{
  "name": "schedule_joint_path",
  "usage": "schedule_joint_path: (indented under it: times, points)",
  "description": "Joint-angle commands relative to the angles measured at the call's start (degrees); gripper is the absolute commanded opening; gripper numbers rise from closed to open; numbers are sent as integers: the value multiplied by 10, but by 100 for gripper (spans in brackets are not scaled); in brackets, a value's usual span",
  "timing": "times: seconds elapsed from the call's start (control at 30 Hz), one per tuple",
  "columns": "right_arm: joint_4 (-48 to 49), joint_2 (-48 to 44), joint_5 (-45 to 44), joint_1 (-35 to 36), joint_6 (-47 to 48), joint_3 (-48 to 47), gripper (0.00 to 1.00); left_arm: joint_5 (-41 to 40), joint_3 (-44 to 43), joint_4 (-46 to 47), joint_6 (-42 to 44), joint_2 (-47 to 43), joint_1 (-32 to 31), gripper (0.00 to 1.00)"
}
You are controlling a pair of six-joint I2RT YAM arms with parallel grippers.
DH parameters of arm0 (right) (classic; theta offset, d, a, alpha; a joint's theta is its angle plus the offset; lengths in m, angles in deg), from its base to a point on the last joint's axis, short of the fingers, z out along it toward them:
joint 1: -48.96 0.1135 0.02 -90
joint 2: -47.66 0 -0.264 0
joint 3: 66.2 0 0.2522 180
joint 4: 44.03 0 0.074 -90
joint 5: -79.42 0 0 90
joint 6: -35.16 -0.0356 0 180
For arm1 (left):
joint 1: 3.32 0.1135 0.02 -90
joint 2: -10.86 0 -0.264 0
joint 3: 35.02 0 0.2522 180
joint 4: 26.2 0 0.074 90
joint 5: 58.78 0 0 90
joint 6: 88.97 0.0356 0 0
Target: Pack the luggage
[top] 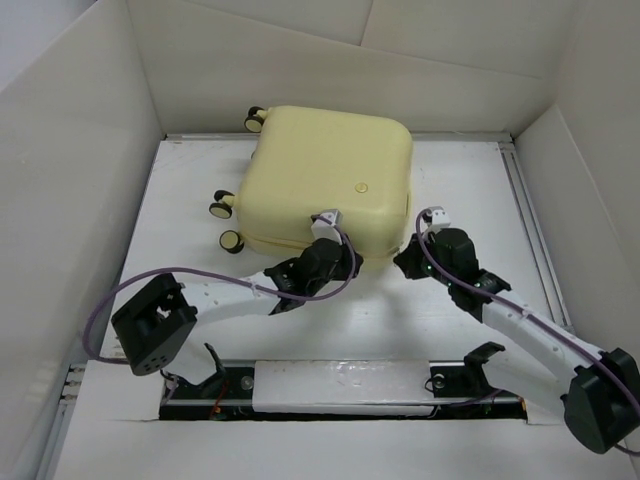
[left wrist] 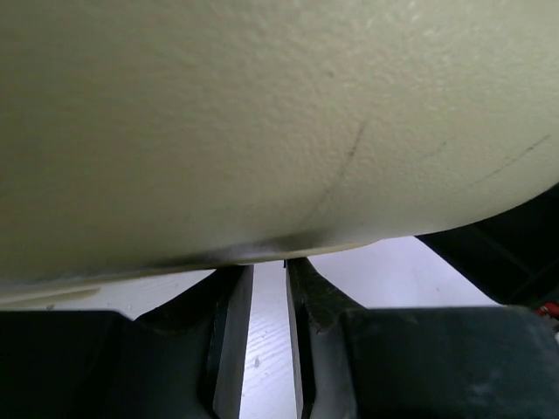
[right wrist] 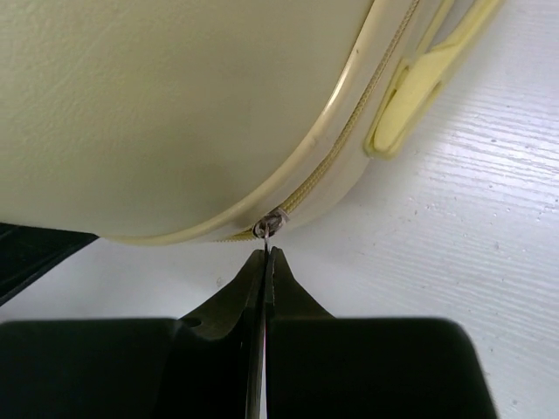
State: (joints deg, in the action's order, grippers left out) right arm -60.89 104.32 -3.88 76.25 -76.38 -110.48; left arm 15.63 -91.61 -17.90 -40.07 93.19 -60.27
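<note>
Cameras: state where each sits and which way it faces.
Top external: above and behind the robot, looking down at the suitcase; both arms show.
Left wrist: on the left arm, facing the suitcase's shell past its own fingers.
Right wrist: faces the zipper pull nipped in the right gripper.
Both wrist views share the suitcase's edge.
</note>
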Motion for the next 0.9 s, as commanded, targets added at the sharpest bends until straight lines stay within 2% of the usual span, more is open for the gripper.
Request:
schedule_joint_path:
  times: [0.0, 0.3, 0.47, 0.63, 0.73, 0.83, 0.87]
  points:
    - [50, -53, 2, 55, -32, -1, 0, -19, -38, 54, -3, 32, 13, 18]
    - [5, -123, -99, 210, -113, 6, 0, -4, -58, 89, -29, 85, 13, 17]
    - [29, -59, -121, 254, -119, -17, 0, 25, -69, 102, -35, 91, 13, 17]
    - [109, 48, -128, 273, -131, -51, 0, 49, -64, 110, -45, 79, 18, 15]
    - [154, 84, -167, 286, -155, -51, 0, 64, -44, 115, -45, 45, 30, 15]
    - [160, 97, -214, 286, -170, -51, 0, 81, -6, 115, -51, 3, 41, 22]
    - [160, 105, -222, 286, -175, -46, 0, 81, 5, 103, -51, -35, 46, 33]
